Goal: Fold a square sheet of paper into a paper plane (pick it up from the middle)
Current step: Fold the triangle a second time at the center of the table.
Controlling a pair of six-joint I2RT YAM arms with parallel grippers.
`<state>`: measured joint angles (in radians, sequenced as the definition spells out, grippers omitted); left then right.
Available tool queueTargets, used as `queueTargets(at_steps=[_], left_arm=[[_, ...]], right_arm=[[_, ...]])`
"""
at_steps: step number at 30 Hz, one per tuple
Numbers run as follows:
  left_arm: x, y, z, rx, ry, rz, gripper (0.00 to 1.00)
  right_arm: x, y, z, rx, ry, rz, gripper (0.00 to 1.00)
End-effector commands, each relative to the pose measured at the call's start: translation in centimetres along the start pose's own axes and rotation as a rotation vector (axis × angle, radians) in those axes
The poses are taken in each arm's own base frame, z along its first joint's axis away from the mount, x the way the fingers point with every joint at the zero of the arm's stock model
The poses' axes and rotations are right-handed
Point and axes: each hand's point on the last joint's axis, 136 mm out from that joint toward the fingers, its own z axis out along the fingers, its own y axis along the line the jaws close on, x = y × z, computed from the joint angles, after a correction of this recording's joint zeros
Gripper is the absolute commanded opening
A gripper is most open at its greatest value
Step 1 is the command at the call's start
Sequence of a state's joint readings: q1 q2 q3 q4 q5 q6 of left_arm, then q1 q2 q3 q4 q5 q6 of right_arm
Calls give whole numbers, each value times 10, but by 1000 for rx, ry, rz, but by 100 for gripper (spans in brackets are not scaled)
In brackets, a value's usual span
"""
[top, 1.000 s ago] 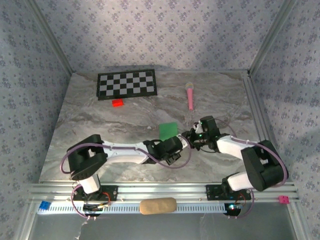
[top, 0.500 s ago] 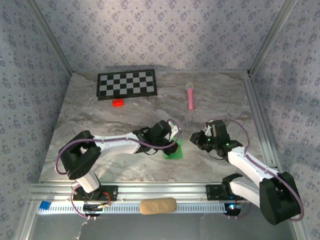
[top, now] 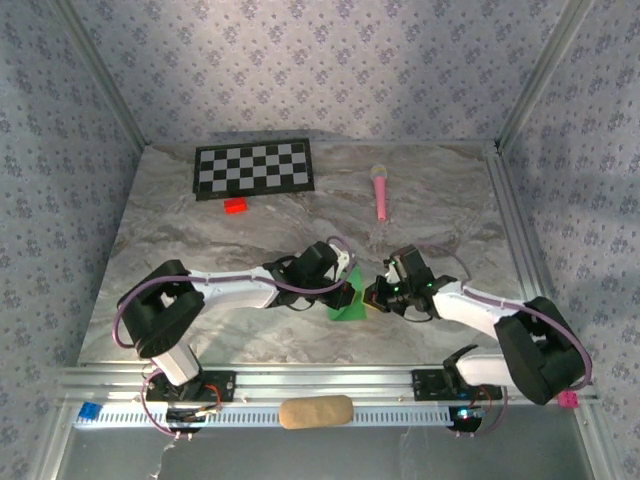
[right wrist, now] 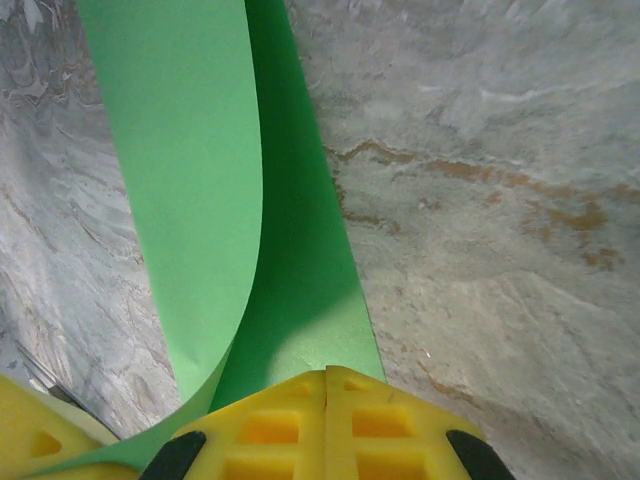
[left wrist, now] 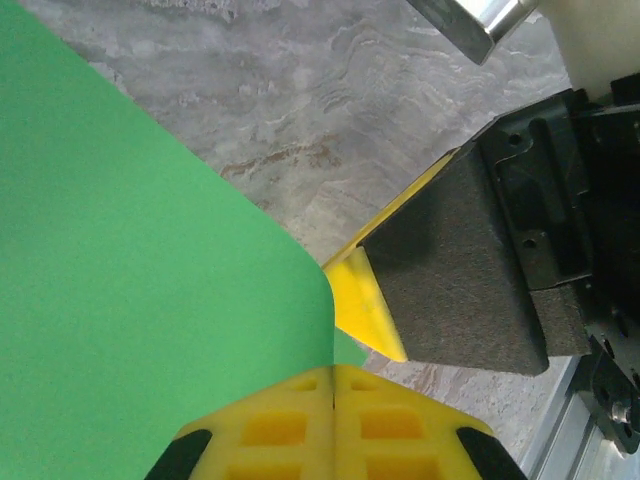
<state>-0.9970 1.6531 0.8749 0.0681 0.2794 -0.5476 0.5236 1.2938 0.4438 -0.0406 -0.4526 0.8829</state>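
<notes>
The square sheet of paper is bright green and lies bent at the table's near middle, between my two grippers. My left gripper is shut, and the paper runs into its yellow jaws at a curved edge. My right gripper is shut too. In its wrist view one layer of the paper curls over another, and the sheet runs in under the closed jaws. The two grippers almost touch: the right one's yellow finger shows close by in the left wrist view.
A black-and-white checkerboard lies at the back left with a small red block in front of it. A pink microphone-shaped toy lies at the back right. A tan oblong rests on the near rail.
My right gripper has swung left to the paper's right edge and shut. The left gripper stayed shut and turned, rising a little.
</notes>
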Motion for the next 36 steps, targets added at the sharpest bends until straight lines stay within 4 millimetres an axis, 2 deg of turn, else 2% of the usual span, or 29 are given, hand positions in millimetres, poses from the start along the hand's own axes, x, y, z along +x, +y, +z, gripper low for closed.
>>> queueTargets(at_steps=[1, 14, 22, 29, 36], left_arm=[[0, 6, 2, -8, -14, -23, 0], [1, 11, 4, -14, -16, -33, 0], [3, 14, 4, -25, -17, -42, 0], [4, 15, 4, -26, -19, -49, 0], [5, 20, 4, -41, -26, -72, 0]], right_arm=[[-5, 19, 3, -45, 4, -16, 0], [3, 4, 15, 16, 42, -1, 0], [8, 17, 16, -44, 53, -14, 0], [15, -6, 23, 24, 71, 8, 0], [17, -29, 19, 128, 70, 0, 0]])
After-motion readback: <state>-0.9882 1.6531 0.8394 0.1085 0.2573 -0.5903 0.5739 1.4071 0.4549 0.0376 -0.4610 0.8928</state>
